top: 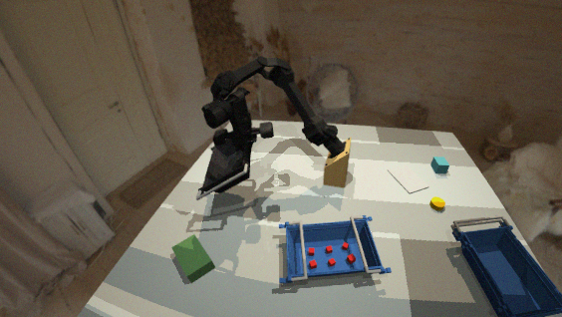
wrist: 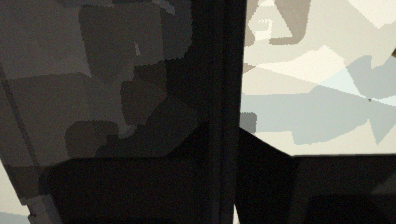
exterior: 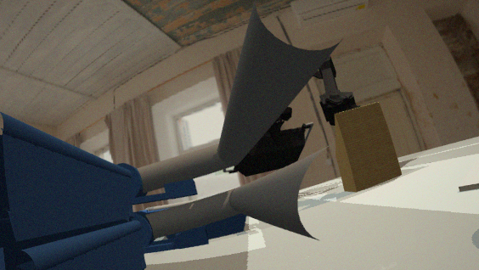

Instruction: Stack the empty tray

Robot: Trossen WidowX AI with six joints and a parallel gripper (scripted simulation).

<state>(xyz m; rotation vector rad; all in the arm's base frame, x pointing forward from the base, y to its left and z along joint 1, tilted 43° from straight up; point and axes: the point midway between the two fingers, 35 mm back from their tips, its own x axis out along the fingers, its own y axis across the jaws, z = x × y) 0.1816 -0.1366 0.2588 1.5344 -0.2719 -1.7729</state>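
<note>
The loaded tray is blue, with several red cubes inside. Its left wire bar and right wire bar both lie across its top, a little in from the ends. My gripper is shut on a dark, empty-looking tray. It holds this tray by a wall, raised over the table at the left, behind and left of the loaded tray. The held tray looks tilted in the top view, and a grey bar shows along its lower edge. The fingertips are largely hidden.
Another blue tray lies at the right, its bars beyond its far end. A green block is left of the loaded tray. A tan block stands by the arm. A teal cube, yellow disc and flat card lie behind right.
</note>
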